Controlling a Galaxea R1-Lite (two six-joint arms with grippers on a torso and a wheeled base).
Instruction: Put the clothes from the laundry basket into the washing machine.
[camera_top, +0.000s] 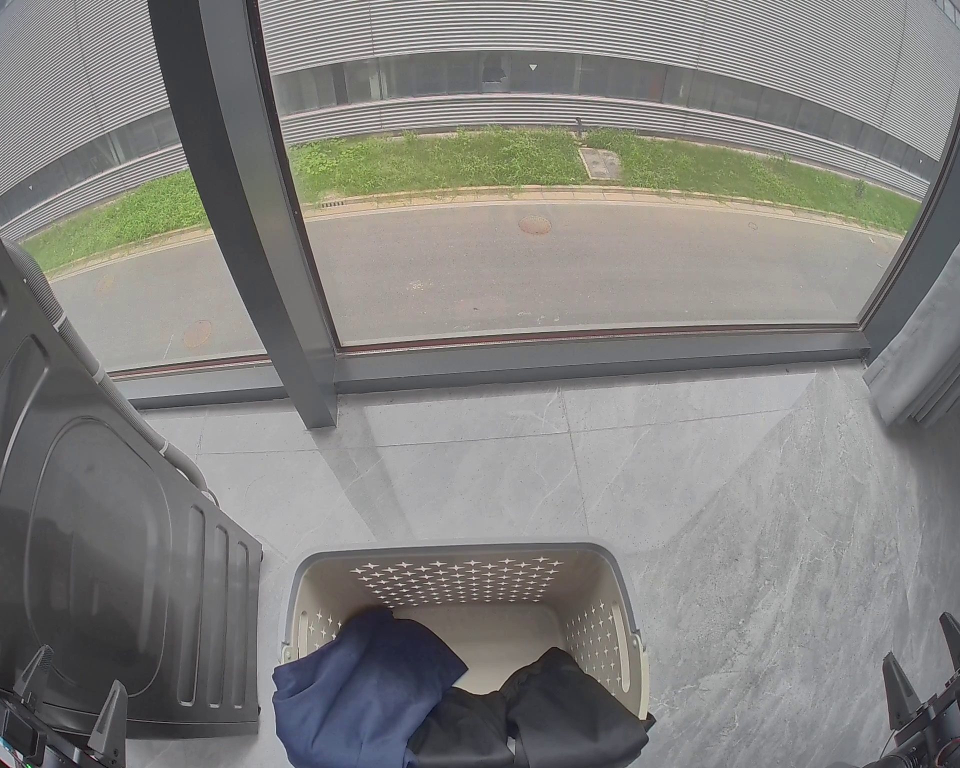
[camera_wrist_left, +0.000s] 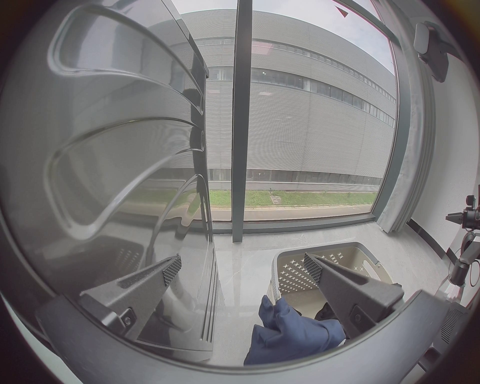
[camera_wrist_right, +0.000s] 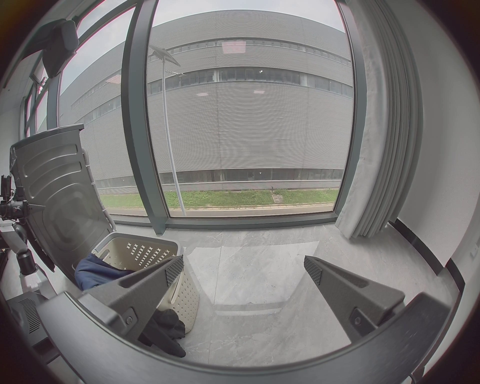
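A beige laundry basket (camera_top: 450, 552) with a grey rim stands on the floor right in front of me. A blue garment (camera_top: 360, 690) spills over its near left edge and a black garment (camera_top: 560, 715) hangs over its near right side. The dark grey washing machine (camera_top: 100, 560) stands to the basket's left, showing a ribbed panel. My left gripper (camera_top: 75, 690) is low beside that panel, open and holding nothing (camera_wrist_left: 242, 264). Open and equally bare, my right gripper (camera_top: 925, 665) is low to the right of the basket (camera_wrist_right: 140, 250), over bare floor (camera_wrist_right: 242, 265).
A floor-to-ceiling window with a dark pillar (camera_top: 260, 200) closes the far side. A grey curtain (camera_top: 920, 360) hangs at the far right corner. Grey tiled floor (camera_top: 750, 520) lies open beyond and to the right of the basket.
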